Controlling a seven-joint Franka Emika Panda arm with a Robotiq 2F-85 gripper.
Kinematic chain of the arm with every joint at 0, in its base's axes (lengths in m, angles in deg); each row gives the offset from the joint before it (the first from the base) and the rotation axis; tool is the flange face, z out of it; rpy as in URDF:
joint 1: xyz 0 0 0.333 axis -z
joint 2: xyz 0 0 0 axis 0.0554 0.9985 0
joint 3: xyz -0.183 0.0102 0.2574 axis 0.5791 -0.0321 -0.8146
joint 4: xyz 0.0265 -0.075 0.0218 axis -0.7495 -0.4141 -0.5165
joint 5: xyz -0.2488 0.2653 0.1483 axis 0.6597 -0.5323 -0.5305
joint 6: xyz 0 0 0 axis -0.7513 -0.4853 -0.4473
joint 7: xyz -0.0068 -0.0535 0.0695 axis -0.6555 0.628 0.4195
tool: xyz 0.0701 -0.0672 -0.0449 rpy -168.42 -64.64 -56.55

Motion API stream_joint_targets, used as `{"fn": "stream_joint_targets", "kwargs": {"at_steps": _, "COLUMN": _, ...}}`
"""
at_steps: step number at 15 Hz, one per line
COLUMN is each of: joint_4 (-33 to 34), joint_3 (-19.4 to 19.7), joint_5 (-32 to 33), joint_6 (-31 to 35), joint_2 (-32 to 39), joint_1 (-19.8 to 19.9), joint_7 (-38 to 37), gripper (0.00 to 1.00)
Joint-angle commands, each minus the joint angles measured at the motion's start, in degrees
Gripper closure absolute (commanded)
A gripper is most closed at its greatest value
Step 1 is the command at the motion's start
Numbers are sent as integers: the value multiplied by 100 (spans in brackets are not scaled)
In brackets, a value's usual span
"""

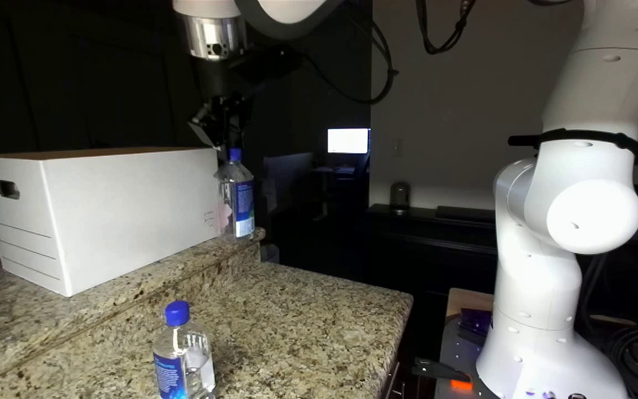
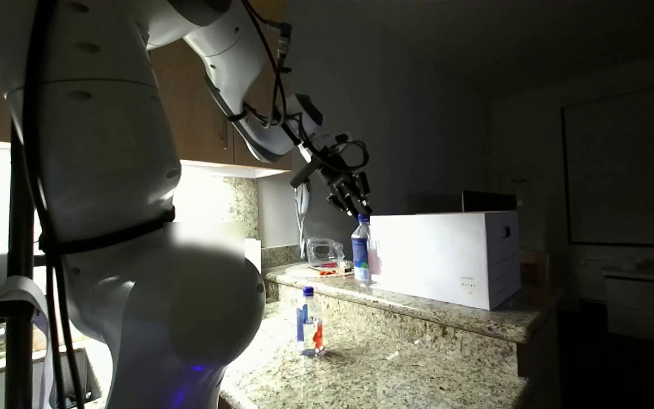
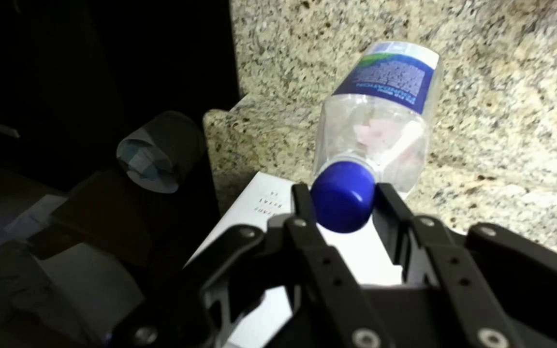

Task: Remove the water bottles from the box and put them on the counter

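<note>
In both exterior views, a first bottle (image 1: 240,197) is seen beside the box (image 1: 130,216), a second bottle (image 1: 183,354) on the counter (image 1: 308,332). In the wrist view, the first bottle's cap (image 3: 343,203) is clamped by the gripper (image 3: 343,197); the sides (image 3: 375,133), presumably light and soft, are best spared

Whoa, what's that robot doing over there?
The robot arm has a water bottle pinched by its blue cap in its gripper. The bottle looks to be in the air, outside the white box and level with the higher ledge. Another bottle stands upright on the lower counter, and the box sits on the higher ledge. The box's inside is hidden, so I can't tell if it holds more.
</note>
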State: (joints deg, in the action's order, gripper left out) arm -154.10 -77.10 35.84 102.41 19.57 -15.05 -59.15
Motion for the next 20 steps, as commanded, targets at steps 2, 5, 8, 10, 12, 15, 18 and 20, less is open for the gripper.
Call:
{"fn": "stream_joint_targets", "kwargs": {"at_steps": 2, "joint_4": -945, "joint_3": -109, "joint_5": -317, "joint_6": 573, "joint_2": -299, "joint_1": 39, "joint_7": 174, "gripper": 85}}
{"fn": "stream_joint_targets", "kwargs": {"at_steps": 5, "joint_4": -1322, "joint_3": -255, "joint_5": -290, "joint_6": 828, "joint_2": -261, "joint_1": -3, "joint_7": 108, "gripper": 85}}
{"fn": "stream_joint_targets", "kwargs": {"at_steps": 8, "joint_4": -1616, "joint_3": -453, "joint_5": -146, "joint_6": 1092, "joint_2": -147, "joint_1": -28, "joint_7": -37, "gripper": 85}}
{"fn": "stream_joint_targets", "kwargs": {"at_steps": 10, "joint_4": -1744, "joint_3": -618, "joint_5": -17, "joint_6": 1255, "joint_2": -103, "joint_1": -22, "joint_7": -226, "gripper": 85}}
{"fn": "stream_joint_targets", "kwargs": {"at_steps": 12, "joint_4": -1864, "joint_3": -797, "joint_5": 199, "joint_6": 1434, "joint_2": -120, "joint_1": -8, "joint_7": -540, "gripper": 85}}
{"fn": "stream_joint_targets", "kwargs": {"at_steps": 15, "joint_4": -1999, "joint_3": -1060, "joint_5": 791, "joint_6": 1621, "joint_2": -177, "joint_1": 18, "joint_7": -1372, "gripper": 85}}
{"fn": "stream_joint_targets", "kwargs": {"at_steps": 18, "joint_4": -2078, "joint_3": -1145, "joint_5": 1066, "joint_6": 1691, "joint_2": -124, "joint_1": -67, "joint_7": -2064, "gripper": 85}}
{"fn": "stream_joint_targets", "kwargs": {"at_steps": 20, "joint_4": -2136, "joint_3": -1156, "joint_5": 1070, "joint_6": 1738, "joint_2": -84, "joint_1": -106, "joint_7": -2322, "gripper": 85}}
